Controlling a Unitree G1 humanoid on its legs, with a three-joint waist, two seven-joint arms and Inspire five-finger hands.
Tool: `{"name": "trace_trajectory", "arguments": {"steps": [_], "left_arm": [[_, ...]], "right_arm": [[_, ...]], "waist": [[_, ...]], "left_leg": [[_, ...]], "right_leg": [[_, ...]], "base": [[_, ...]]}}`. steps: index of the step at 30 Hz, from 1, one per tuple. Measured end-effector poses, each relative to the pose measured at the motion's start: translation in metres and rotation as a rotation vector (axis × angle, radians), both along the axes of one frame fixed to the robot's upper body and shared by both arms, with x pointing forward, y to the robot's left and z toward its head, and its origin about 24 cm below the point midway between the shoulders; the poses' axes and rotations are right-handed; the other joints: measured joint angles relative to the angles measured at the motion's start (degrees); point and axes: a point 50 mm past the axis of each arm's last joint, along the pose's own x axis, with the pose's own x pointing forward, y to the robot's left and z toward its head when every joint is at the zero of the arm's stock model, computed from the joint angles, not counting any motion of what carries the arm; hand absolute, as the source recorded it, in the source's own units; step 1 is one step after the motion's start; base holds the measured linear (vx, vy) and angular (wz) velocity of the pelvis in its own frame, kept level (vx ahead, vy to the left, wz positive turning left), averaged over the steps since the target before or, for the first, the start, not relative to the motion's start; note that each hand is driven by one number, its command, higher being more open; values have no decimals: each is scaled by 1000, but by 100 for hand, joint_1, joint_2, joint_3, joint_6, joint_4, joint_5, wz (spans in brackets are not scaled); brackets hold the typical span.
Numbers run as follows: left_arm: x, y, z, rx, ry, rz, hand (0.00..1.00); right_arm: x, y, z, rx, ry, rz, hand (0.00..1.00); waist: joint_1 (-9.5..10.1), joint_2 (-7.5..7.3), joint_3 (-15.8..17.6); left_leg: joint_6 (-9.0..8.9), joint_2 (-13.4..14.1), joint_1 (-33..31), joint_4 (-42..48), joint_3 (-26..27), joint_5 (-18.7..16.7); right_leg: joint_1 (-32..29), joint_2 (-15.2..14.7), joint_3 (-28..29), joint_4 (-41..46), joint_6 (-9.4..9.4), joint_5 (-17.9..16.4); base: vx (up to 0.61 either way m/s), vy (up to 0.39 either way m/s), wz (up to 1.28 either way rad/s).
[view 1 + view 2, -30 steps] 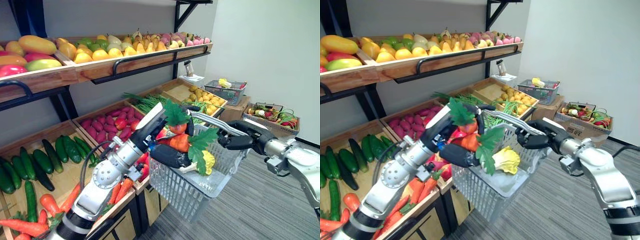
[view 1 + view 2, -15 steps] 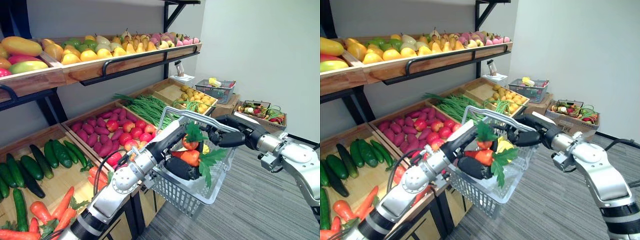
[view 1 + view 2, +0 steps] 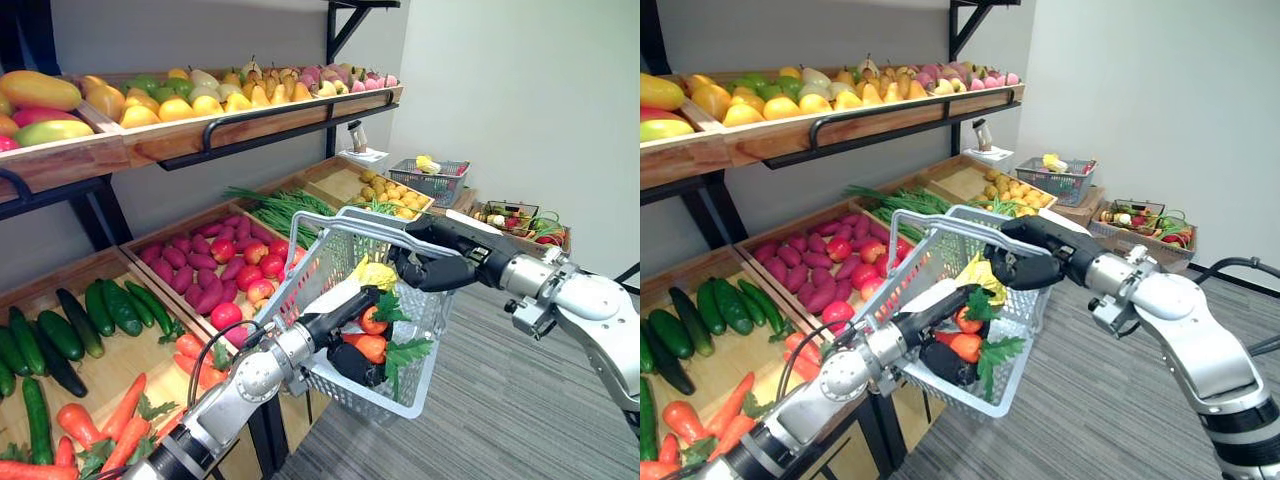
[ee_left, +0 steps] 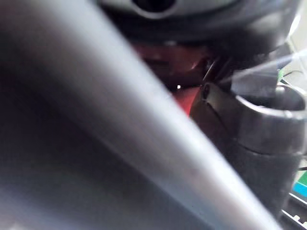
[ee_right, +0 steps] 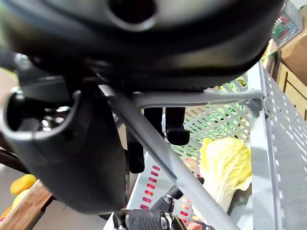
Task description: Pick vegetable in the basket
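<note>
A pale wire basket [image 3: 432,305] hangs tilted in front of the shelves. My right hand [image 3: 440,262] is shut on its metal handle [image 3: 368,222], which in the right wrist view runs as a grey bar [image 5: 163,153] under the curled fingers [image 5: 175,125]. My left hand [image 3: 348,362] reaches down inside the basket. It is curled round a bunch of red-orange vegetables [image 3: 370,346] with green leaves [image 3: 992,352]. A yellow cabbage [image 3: 375,272] lies deeper in the basket and shows pale yellow [image 5: 225,163] in the right wrist view.
Wooden crates to the left hold cucumbers [image 3: 110,305], carrots [image 3: 100,420], red fruits [image 3: 215,270] and green beans [image 3: 280,205]. An upper shelf [image 3: 230,125] carries yellow and green fruit. A small wire basket [image 3: 432,182] and a box of produce [image 3: 520,220] stand behind on the right.
My left hand has come down with the leafy vegetables from above the basket's rim to deep inside it. The basket has tilted, its handle swung left. The camera shifted a little.
</note>
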Motion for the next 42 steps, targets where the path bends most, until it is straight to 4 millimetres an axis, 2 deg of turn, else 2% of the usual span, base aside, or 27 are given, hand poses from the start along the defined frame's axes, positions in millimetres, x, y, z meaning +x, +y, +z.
{"name": "trace_trajectory", "arguments": {"steps": [6, 9, 11, 16, 20, 27, 33, 36, 38, 40, 42], "left_arm": [[2, 5, 2, 48, -47, 22, 100], [7, 13, 16, 75, -77, 15, 100], [6, 19, 40, 134, -123, -69, 100], [11, 35, 77, 227, -69, -176, 100], [10, 41, 86, 250, -34, -210, 100], [7, 39, 114, 365, -108, -249, 100], [-1, 35, 126, 352, -150, -281, 100], [-19, 34, 153, 235, -287, -319, 100], [-35, 44, 174, 113, -395, -314, 100], [-42, 55, 179, 48, -427, -286, 100], [-45, 65, 175, 5, -410, -251, 100]], "right_arm": [[1, -1, -3, -3, 34, -13, 0], [1, -2, -5, -4, 51, -24, 0], [1, -3, -6, -7, 75, -20, 0], [-4, -1, -6, -15, 88, 32, 0], [-7, -1, -8, 10, 91, 55, 0], [-6, -7, -15, 56, 133, 46, 0], [-10, -23, -30, 81, 165, -46, 0], [-14, -39, -50, 106, 230, -136, 0], [-21, -54, -65, 119, 261, -230, 0], [-25, -62, -72, 112, 268, -291, 0], [-30, -70, -76, 121, 268, -342, 0]], "waist": [[-44, 20, -68], [-56, 43, -82], [-56, 70, -100], [-60, 157, -156], [-68, 168, -163], [-73, 156, -167], [38, 124, -155], [70, 76, -124], [86, 72, -122], [100, 71, -121], [118, 65, -116]], "left_leg": [[-1, 2, 16, -31, 7, 1], [-1, 2, 30, -32, 6, 1], [-1, 5, 32, -31, -3, 1], [-2, 6, 34, -31, -22, 2], [-2, 12, 38, -22, -42, 1], [-5, 30, 52, -28, -184, 0], [-5, 46, 39, -45, -259, 0], [-5, 56, 22, -46, -348, 0], [-5, 74, 33, -54, -404, 0], [-5, 76, 32, -56, -426, 0], [-5, 76, 27, -55, -444, 0]], "right_leg": [[5, 6, 1, -7, 0, 0], [20, 5, -1, -7, 1, 0], [26, 2, -10, -6, 1, -1], [33, -7, -33, 10, -12, -29], [35, -9, -79, 54, -39, -89], [26, -7, -238, 232, -32, -235], [40, -7, -327, 255, -28, -262], [67, -9, -401, 255, -40, -284], [104, -2, -467, 253, -46, -311], [120, -5, -489, 237, -49, -313], [127, -10, -504, 225, -55, -317]], "base": [[5, 18, 0], [0, 0, 0], [0, 0, 0], [0, 0, 1], [0, 0, 5], [9, 28, 10], [14, 36, 7], [6, 30, 13], [9, 25, 13], [-3, 27, 6], [-16, 27, 5]]}}
